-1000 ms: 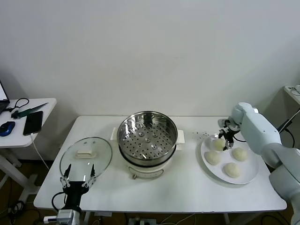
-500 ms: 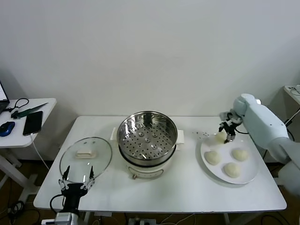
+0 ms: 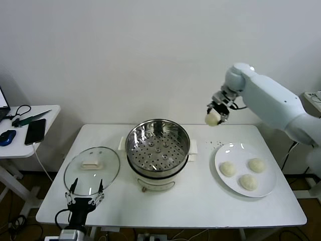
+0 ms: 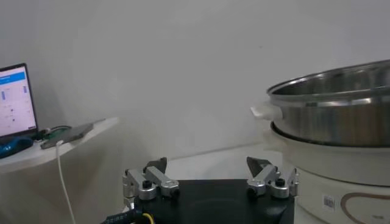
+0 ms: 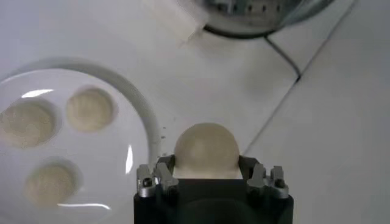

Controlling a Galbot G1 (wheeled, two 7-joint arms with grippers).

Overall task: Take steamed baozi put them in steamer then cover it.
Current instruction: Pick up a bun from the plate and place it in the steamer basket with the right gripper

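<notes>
The right tool is closed on one baozi, high in the air at 2 o'clock from the steamer. It should lower the baozi gently over the perforated bottom. The left tool waits wide open, empty, near the cover

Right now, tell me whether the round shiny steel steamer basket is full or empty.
Empty: the round shiny steel steamer basket shows only its bare perforated bottom, and no bun lies in it.
</notes>
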